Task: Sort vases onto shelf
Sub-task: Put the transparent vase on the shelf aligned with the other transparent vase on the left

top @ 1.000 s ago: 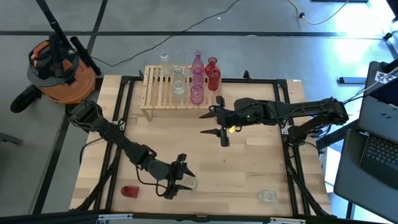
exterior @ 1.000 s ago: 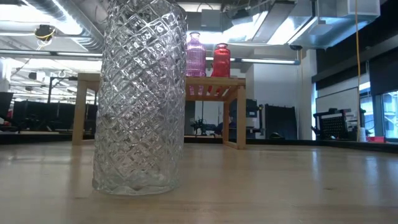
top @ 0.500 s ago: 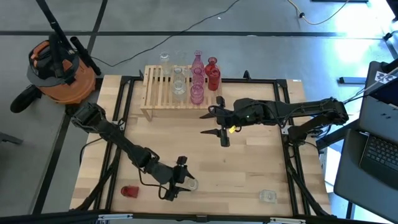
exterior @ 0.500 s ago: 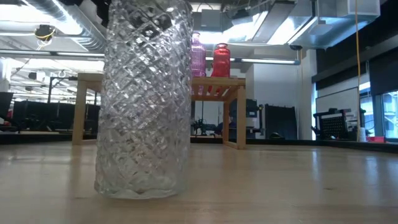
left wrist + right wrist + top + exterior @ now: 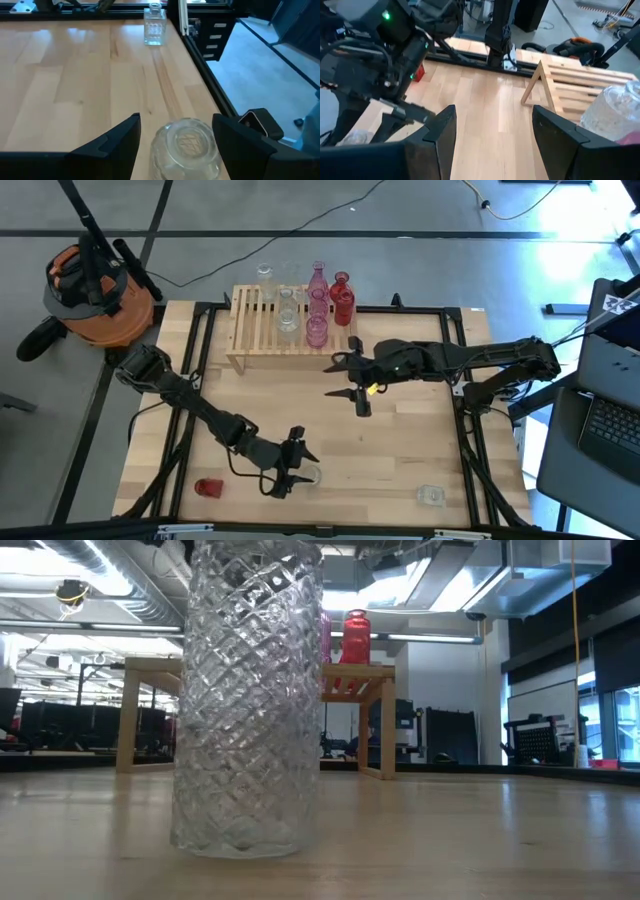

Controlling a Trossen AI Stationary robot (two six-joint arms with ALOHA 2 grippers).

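Note:
A clear diamond-cut glass vase (image 5: 308,475) stands upright on its base on the wooden table near the front edge. It fills most of the low view's height. My left gripper (image 5: 292,465) is open, with one finger on each side of the vase (image 5: 187,147). My right gripper (image 5: 332,378) is open and empty over the middle of the table, in front of the shelf. The light wooden shelf (image 5: 262,330) stands at the far edge. Several clear, pink and red vases (image 5: 316,305) stand on its slats. My left gripper comes at the clear vase level from the table's left, its open fingers on the far and near sides of the vase's body. One finger (image 5: 235,145) overlaps the vase's wall (image 5: 215,152). Whether it touches, I cannot tell.
A small red vase (image 5: 208,488) sits at the front left of the table. A clear square vase (image 5: 430,496) sits at the front right, and also shows in the left wrist view (image 5: 153,25). An orange vacuum (image 5: 95,285) stands off the table's far left.
My left gripper has moved a little toward the table's right edge. The clear vase has slid the same way along the table, staying upright.

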